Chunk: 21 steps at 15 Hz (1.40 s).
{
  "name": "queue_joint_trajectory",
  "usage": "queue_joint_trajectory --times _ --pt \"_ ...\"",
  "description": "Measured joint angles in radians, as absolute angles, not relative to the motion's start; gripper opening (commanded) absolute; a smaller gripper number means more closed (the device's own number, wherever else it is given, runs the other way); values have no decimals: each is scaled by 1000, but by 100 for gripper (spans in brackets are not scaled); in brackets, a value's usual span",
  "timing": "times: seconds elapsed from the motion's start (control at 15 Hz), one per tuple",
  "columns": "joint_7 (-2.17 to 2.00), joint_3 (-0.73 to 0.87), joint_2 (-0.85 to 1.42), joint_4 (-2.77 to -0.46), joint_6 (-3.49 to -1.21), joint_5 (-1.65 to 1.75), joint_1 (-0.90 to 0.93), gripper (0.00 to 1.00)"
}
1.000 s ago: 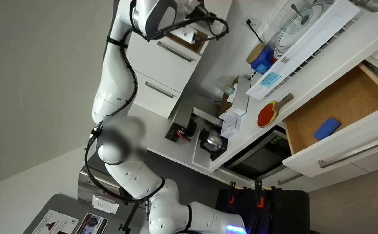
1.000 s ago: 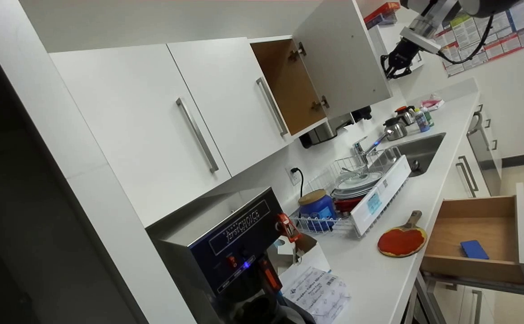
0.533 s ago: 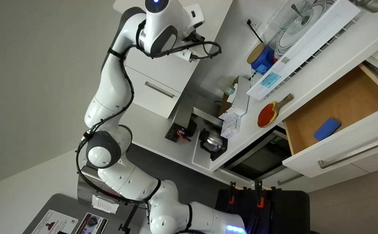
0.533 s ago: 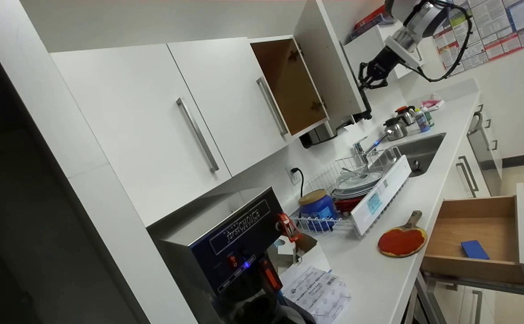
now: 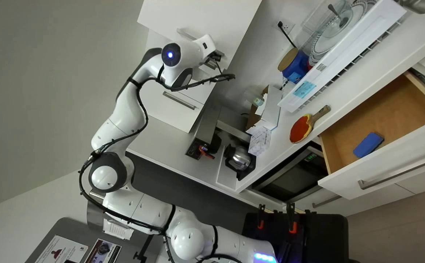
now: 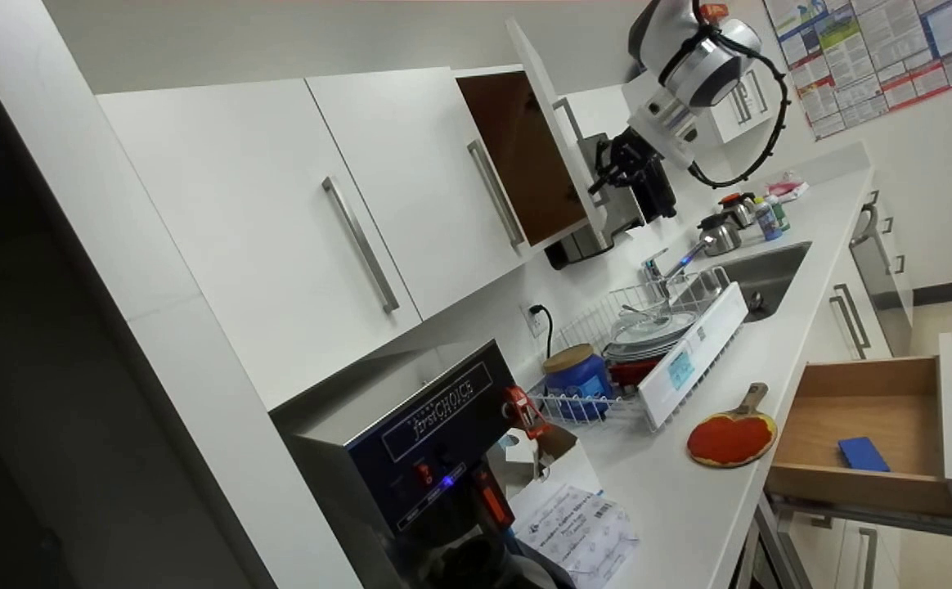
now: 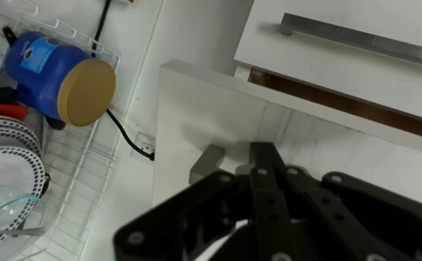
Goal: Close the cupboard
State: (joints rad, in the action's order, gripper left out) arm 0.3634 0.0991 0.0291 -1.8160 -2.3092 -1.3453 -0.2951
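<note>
Cupboard door (image 7: 316,141) swung inward; brown gap (image 7: 345,104) along edge (image 7: 305,106), claw (image 7: 266,154) near handle (image 7: 206,163)

A white countertop (image 6: 662,491) carries a wire dish rack (image 7: 75,174). Near the rack, toward the front edge, lies a red, yellow-rimmed paddle (image 6: 729,440); just beside the rack, an opened carton (image 5: 271,111) — and well apart, off the rack's opposite end, two steel carafes (image 6: 719,238) and bottles (image 6: 765,221).

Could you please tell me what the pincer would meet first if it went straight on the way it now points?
Most likely the white outer face of the cupboard door, close to its handle; the wrist view leaves unclear whether the pincer touches it.
</note>
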Motion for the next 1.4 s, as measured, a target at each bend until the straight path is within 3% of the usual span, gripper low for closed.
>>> queue_joint_trajectory --times 0.67,0.93,1.2,1.4 --pt "646 -80 78 -1804 -3087 -1599 -16 0" --pt "661 -86 35 -1864 -3135 -1541 -3 0" --pt "531 -18 -71 -2107 -3116 -1218 -34 0" --pt "416 41 -148 -2277 -2982 -944 -95 0"
